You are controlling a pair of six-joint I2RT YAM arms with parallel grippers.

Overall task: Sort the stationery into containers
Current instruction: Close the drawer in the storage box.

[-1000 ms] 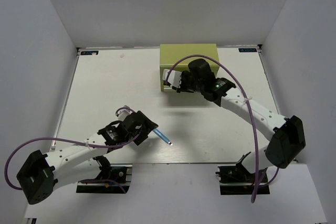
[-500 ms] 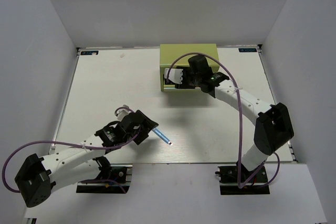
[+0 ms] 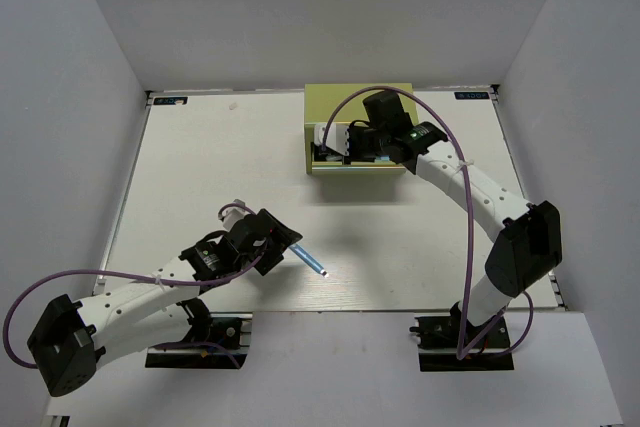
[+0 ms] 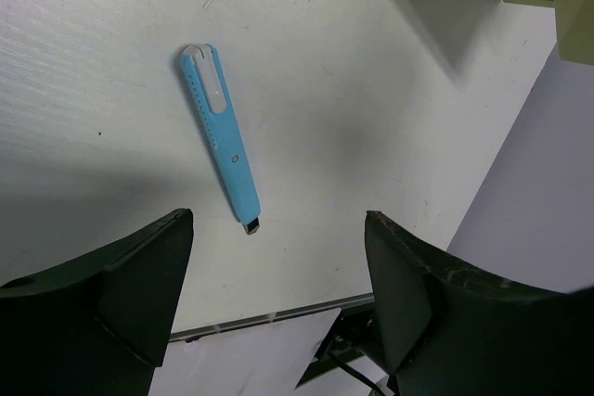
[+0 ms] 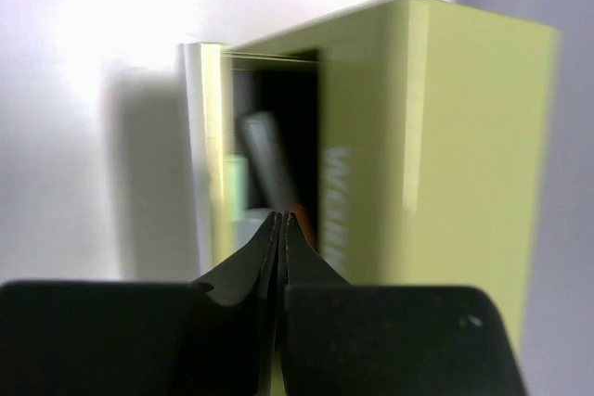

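A light blue pen [image 3: 312, 262] lies on the white table, just right of my left gripper [image 3: 283, 245]. In the left wrist view the pen [image 4: 221, 141] lies ahead of my open, empty left gripper [image 4: 278, 299]. The lime-green chest [image 3: 362, 107] stands at the back, one drawer [image 3: 322, 150] partly out at its front. My right gripper [image 3: 336, 147] is at that drawer, jaws pressed together on nothing [image 5: 281, 223]. In the right wrist view the chest [image 5: 445, 136] shows its lettering, and blurred pens lie in the drawer: an orange one [image 5: 300, 220] and a mint green one [image 5: 236, 194].
White walls close the table on the left, back and right. The table's near edge [image 4: 278, 314] runs just past the light blue pen. Both arm bases sit at the near edge.
My right gripper has moved only a little, still over the open drawer. My left arm and the light blue pen have hardly moved.
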